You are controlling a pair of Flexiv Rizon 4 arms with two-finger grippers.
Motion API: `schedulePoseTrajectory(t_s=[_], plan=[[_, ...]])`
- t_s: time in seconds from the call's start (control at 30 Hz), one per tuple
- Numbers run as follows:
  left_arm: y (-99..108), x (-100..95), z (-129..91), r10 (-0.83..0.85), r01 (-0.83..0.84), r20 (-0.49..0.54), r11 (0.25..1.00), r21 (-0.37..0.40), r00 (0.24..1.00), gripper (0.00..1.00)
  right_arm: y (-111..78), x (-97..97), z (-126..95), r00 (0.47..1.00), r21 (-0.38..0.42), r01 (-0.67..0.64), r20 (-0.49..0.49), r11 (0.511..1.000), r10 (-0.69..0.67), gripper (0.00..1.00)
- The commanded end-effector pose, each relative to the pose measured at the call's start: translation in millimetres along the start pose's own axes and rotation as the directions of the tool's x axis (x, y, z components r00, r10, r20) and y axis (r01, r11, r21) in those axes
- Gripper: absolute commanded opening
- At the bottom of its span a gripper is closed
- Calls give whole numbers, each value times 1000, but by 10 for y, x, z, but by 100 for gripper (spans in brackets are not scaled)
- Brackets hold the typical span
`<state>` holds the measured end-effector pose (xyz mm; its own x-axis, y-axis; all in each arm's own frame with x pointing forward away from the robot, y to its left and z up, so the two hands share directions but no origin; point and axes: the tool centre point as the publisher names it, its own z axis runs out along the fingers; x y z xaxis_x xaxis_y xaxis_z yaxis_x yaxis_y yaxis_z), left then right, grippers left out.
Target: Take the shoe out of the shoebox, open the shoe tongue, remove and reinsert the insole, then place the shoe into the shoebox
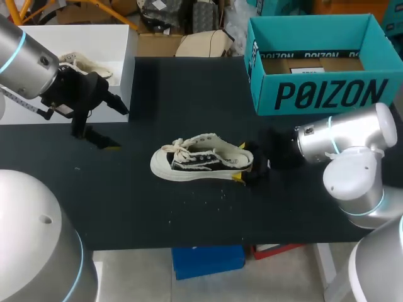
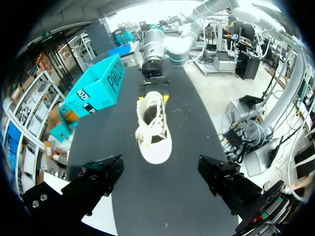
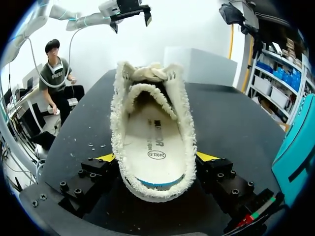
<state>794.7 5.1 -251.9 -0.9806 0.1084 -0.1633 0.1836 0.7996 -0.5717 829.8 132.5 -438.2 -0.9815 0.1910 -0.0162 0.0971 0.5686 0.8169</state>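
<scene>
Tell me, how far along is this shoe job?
Done: the shoe lies on the table, out of the teal shoebox. In hand: the right gripper clasps its heel; the insole sits inside. Left: putting the shoe back in the shoebox.

1. The black table point(image 1: 189, 214) carries one low shoe point(image 1: 200, 161) near its middle, black with a white sole and white laces.
2. The shoe stands on its sole, toe toward my left and heel toward my right.
3. The right gripper point(image 1: 244, 162) meets the shoe at the heel; one yellow tip shows against the heel's near side.
4. The left gripper point(image 1: 121, 129) hangs over the table's left part, well apart from the shoe, fingers spread with nothing between them.
5. The teal shoebox point(image 1: 315, 94) stands open at the far right, apart from the shoe.
6. A white bin point(image 1: 123, 47) at the far left holds a pale second shoe point(image 1: 85, 65).
</scene>
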Motion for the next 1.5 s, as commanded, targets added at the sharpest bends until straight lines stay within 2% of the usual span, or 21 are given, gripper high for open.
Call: schedulePoseTrajectory(t_s=[0.03, 0.2, 0.33, 0.37, 0.5, 0.6, 0.7, 0.77, 1.27, 1.37, 1.43, 1.47, 1.5], plan=[[6, 3, 15, 2, -2, 3, 1000, 0, 1000, 100, -28, -14, 20, 1000, -10, 1, -2, 1000, -1, 0], [6, 3, 15, 2, -2, 3, 1000, 0, 1000, 100, -28, -14, 20, 1000, -10, 1, -2, 1000, -1, 0], [-295, 5, 70, -39, 41, 20, 995, -95, 999, 100, -28, -14, 20, 1000, -10, 1, -2, 1000, -1, 0], [-357, 13, 101, -97, 98, 13, 983, -155, 995, 100, -28, -14, 20, 1000, -10, 1, -2, 1000, -1, 0], [-588, 68, 194, -238, 240, 36, 946, -219, 971, 100, -28, -14, 20, 1000, -10, 1, -2, 1000, -1, 0], [-690, 107, 292, -364, 366, 58, 891, -269, 930, 100, -28, -14, 20, 1000, -10, 1, -2, 1000, -1, 0], [-838, 150, 378, -415, 411, 37, 878, -245, 909, 100, -28, -14, 20, 1000, -10, 1, -2, 1000, -1, 0], [-1004, 170, 414, -386, 378, 3, 903, -204, 923, 100, -28, -14, 20, 1000, -10, 1, -2, 1000, -1, 0], [-1004, 170, 414, -386, 378, 3, 903, -204, 923, 100, -28, -14, 20, 1000, -10, 1, -2, 1000, -1, 0], [-1023, 65, 463, -494, 482, 52, 812, -329, 868, 100, -28, -14, 20, 1000, -10, 1, -2, 1000, -1, 0], [-1038, -43, 544, -615, 602, 142, 654, -457, 776, 100, -28, -14, 20, 1000, -10, 1, -2, 1000, -1, 0], [-1038, -97, 607, -696, 657, 166, 531, -535, 698, 100, -28, -14, 20, 1000, -10, 1, -2, 1000, -1, 0], [-1022, -135, 653, -741, 688, 204, 436, -580, 640, 100, -28, -14, 20, 1000, -10, 1, -2, 1000, -1, 0]])
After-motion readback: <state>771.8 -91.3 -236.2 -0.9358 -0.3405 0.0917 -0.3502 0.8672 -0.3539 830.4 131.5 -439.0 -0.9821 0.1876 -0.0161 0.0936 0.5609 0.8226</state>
